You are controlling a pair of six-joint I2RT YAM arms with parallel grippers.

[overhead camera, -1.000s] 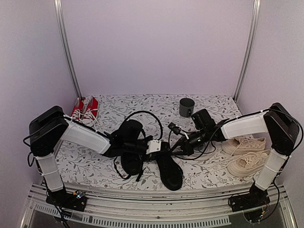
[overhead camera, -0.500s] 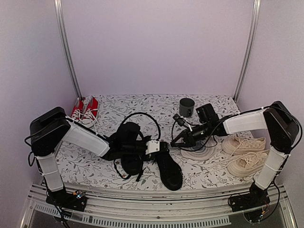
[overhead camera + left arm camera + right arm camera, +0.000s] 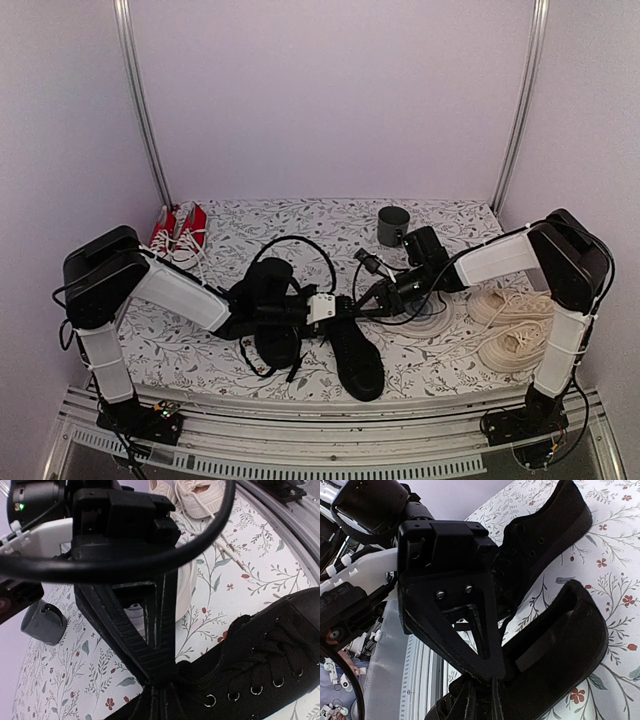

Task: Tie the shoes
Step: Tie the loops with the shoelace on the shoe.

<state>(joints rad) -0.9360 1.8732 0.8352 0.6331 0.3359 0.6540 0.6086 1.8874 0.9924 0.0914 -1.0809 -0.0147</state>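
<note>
Black shoes [image 3: 330,335] sit mid-table, between both arms. Left gripper [image 3: 159,692] is clamped closed at one shoe's collar. Right gripper [image 3: 481,692] is down at the laces; can't tell whether its jaws grip anything.

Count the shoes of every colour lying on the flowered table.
6: two black low-top sneakers centre, two cream sneakers right, two small red sneakers far-left; arms may hide others.

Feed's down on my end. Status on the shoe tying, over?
Left gripper shut at the black shoe's collar. Right gripper tips close together beside it; grip unclear. Laces untied. Cream sneakers lie right, clear of work.
</note>
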